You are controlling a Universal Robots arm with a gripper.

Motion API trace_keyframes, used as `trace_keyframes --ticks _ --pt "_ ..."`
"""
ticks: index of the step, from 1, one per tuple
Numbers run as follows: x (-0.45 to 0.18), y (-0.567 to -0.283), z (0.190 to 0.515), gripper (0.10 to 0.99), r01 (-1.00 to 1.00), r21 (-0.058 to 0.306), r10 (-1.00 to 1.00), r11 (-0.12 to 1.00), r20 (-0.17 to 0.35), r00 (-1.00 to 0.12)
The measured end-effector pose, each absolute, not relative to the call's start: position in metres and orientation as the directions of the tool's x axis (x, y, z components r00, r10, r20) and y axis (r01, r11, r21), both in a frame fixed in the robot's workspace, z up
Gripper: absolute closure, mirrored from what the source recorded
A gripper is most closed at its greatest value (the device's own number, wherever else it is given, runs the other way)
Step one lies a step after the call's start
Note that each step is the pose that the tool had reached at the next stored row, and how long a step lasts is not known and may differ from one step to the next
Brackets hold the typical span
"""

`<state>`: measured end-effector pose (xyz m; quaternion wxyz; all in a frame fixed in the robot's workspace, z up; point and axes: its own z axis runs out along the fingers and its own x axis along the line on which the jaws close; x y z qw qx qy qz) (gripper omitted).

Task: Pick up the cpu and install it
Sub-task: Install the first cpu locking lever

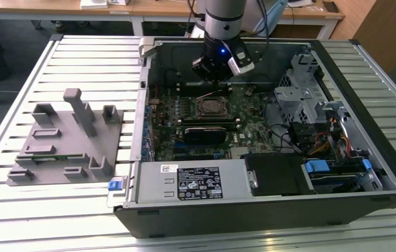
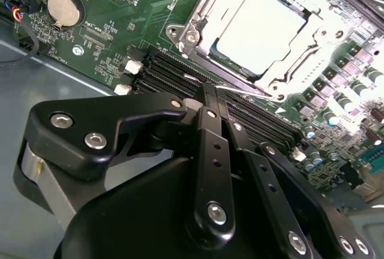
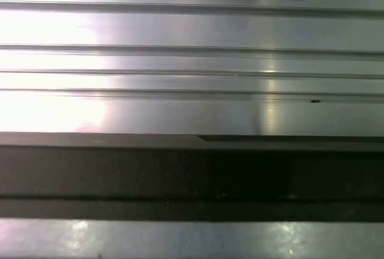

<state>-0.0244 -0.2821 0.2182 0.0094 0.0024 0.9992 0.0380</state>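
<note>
From my station I see a ribbed silver aluminium-slat worktable [image 1: 15, 231] spanning the exterior view, its grooves catching bright glare in the first wrist view [image 3: 192, 31]. Behind it runs a light wooden desk with white legs [image 1: 156, 9]. A brown wooden cabinet panel [image 1: 386, 26] stands at the exterior view's right. The dark grey floor [image 1: 2, 47] shows at the exterior view's left.

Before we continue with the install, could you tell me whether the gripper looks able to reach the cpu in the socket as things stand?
Probably yes: the cpu lies uncovered in its socket, and the gripper hangs just beside it over the motherboard, with nothing between.
</note>
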Motion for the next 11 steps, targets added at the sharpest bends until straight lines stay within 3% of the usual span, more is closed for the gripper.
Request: trace_keyframes --ticks 11 --pt "-0.020 -0.282 0.207 0.980 0.004 0.074 0.005 0.997 -0.019 -1.000"
